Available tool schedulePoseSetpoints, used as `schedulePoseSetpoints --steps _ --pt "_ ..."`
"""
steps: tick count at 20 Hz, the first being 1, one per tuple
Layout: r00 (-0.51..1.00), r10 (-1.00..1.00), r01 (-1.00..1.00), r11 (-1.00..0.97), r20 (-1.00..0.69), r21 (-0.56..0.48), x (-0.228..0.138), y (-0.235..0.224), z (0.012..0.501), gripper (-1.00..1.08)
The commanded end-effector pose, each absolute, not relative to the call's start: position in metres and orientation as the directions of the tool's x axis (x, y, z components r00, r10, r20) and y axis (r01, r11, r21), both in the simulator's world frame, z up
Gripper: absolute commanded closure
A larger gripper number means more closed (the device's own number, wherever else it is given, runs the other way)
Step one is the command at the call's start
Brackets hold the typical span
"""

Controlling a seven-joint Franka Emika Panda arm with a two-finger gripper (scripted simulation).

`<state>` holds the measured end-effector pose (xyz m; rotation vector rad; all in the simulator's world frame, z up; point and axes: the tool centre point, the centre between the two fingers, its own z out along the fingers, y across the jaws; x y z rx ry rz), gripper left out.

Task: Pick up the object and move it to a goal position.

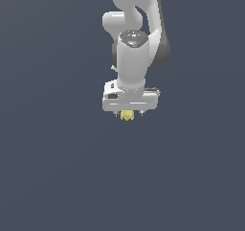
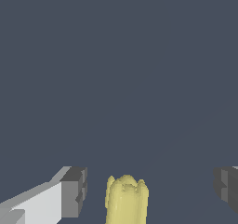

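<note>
White two-finger gripper (image 2: pixel 148 190) wide open, nothing held; small lumpy pale-yellow matte object (image 2: pixel 126 199) sits btwn fingers (image 2: pixel 73 191), touching neither.

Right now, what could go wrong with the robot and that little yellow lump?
The pincer is open and the yellow lump sits nearer one finger than the other, so closing might nudge it sideways instead of gripping it.

The lump is bumpy and much narrower than the white pincer bar, so it could slip out when lifted.
</note>
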<state>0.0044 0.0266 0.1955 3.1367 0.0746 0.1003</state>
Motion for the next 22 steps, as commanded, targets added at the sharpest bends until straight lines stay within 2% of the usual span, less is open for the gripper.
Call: schedulePoseSetpoints --steps 1,12,22 --pt "0.997 0.048 0.047 -0.999 0.064 0.004 0.004 0.027 0.195 -0.92" --pt "0.997 0.046 0.046 -0.999 0.064 0.004 0.004 0.026 0.196 -0.92" --pt "0.997 -0.030 -0.029 -0.999 0.064 -0.016 0.008 0.006 0.202 -0.92"
